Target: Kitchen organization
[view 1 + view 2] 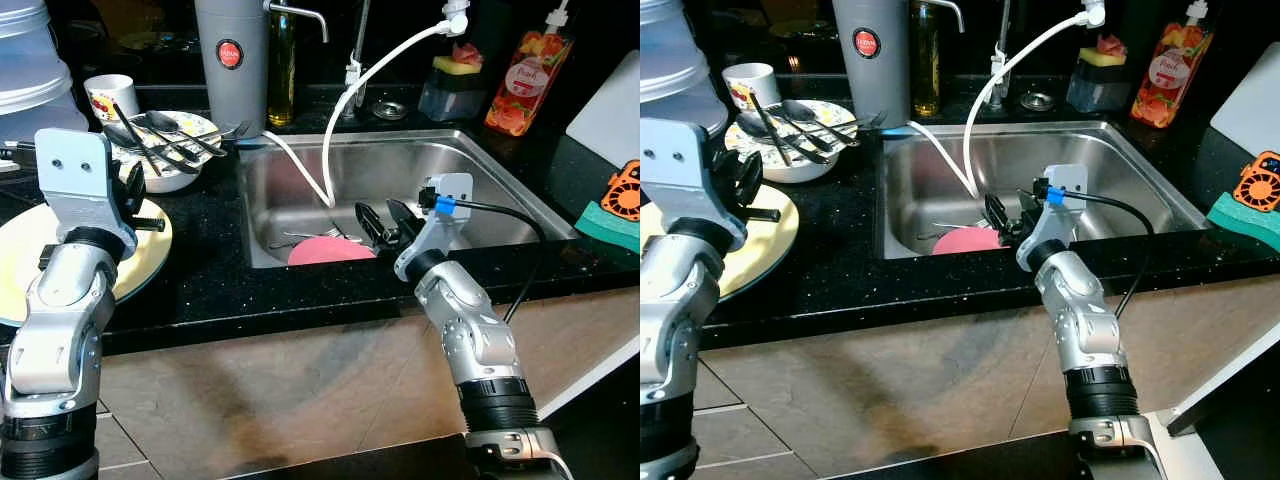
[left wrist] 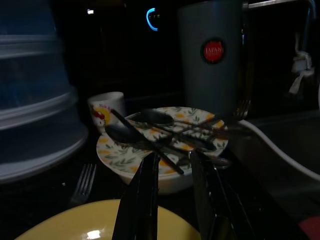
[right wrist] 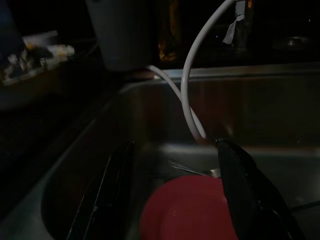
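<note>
A red plate [image 1: 330, 250] lies on the floor of the steel sink [image 1: 300, 180], with forks [image 1: 310, 237] beside it. My right gripper [image 1: 387, 222] hangs open well above the plate, over the sink; the plate [image 3: 190, 210] sits below its fingers [image 3: 107, 195]. Over the yellow plate [image 1: 20, 250] on the left counter, my left gripper [image 2: 173, 155] is slightly open and holds nothing. It points at a patterned bowl [image 2: 150, 175] that carries spoons and other cutlery.
A white hose [image 1: 340, 110] loops from the tap into the sink. A mug [image 1: 110, 95], a grey water purifier and stacked plastic tubs [image 1: 30, 70] stand behind the bowl. A soap bottle [image 1: 525, 80], white board [image 1: 610, 110] and green sponge [image 1: 610, 225] are right of the sink.
</note>
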